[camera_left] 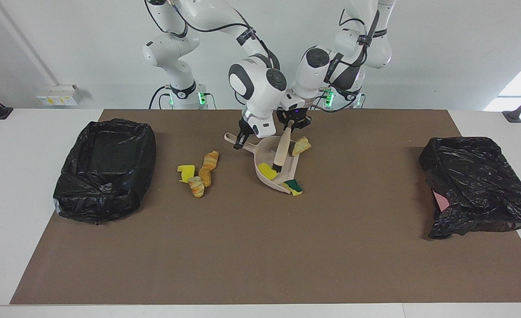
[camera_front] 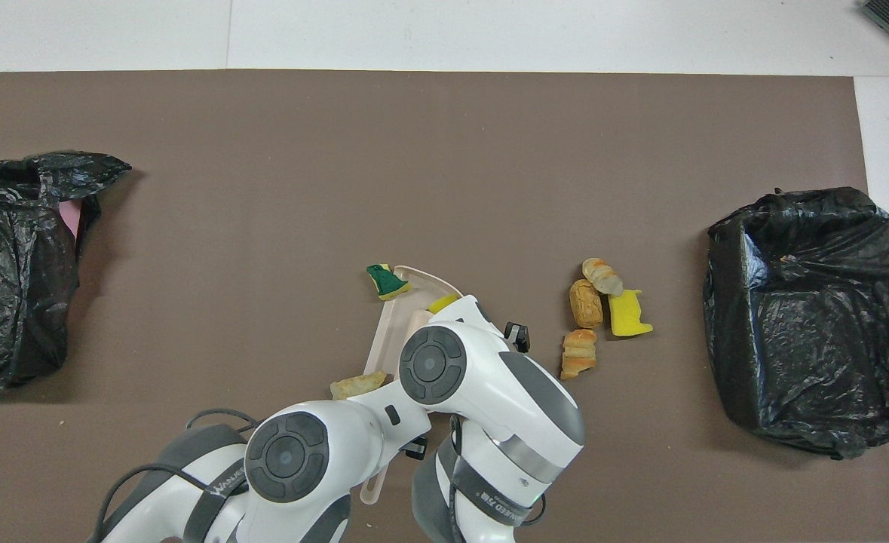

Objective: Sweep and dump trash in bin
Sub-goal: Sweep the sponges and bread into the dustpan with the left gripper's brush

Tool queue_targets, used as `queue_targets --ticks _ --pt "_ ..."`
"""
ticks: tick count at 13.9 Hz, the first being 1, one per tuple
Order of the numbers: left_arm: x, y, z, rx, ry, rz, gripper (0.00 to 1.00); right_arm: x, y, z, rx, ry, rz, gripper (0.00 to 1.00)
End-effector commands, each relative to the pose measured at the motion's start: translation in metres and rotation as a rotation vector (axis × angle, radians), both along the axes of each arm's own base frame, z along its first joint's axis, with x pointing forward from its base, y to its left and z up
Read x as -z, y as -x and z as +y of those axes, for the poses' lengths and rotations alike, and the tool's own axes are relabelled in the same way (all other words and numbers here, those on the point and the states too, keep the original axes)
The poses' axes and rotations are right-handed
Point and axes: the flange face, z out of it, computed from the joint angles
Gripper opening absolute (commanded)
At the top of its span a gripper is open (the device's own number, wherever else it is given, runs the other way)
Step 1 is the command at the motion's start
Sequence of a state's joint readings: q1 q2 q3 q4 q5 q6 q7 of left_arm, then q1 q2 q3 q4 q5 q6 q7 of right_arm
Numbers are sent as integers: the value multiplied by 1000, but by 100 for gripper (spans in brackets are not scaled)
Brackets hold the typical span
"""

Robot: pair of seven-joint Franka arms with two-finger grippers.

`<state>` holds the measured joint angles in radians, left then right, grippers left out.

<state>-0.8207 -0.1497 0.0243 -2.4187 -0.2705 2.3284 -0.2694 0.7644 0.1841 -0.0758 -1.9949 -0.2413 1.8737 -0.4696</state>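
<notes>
Left gripper (camera_left: 292,125) pinches brush (camera_left: 281,153), right gripper (camera_left: 241,140) pinches dustpan (camera_left: 272,164) handle; risk: green-faced sponge (camera_left: 294,187) perched at pan's 5 o'clock lip slips off, while four trash pieces (camera_left: 198,173) sit unswept toward 9 o'clock.

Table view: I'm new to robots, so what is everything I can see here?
Sponge pieces: three; yellow one in the dustpan, green-faced one at its open edge, yellow one in the loose pile.
Bread chunks: four, orange-tan; three in the pile, one beside the dustpan.
Dustpan: one, beige, mid-mat.
Brush: one, beige, bristles in the dustpan.
Bin: one, black-lined, right arm's end.
Black bag: one, crumpled, left arm's end.
Mat: one, brown.
Table: one, white.
Left claw: shut on the brush.
Right claw: shut on the dustpan's handle.
</notes>
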Motion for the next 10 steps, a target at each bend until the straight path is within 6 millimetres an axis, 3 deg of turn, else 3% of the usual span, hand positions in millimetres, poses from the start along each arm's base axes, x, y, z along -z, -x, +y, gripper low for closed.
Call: queue_targets --ticks 1,7,10 --pt "-9 -17 4 -22 28 9 0 6 -1 0 30 -11 1 0" --pt "-10 -66 79 -152 -57 36 0 6 0 1 23 -11 4 0" --pt "-19 -63 116 -229 -115 119 0 -4 0 -2 19 -7 15 0"
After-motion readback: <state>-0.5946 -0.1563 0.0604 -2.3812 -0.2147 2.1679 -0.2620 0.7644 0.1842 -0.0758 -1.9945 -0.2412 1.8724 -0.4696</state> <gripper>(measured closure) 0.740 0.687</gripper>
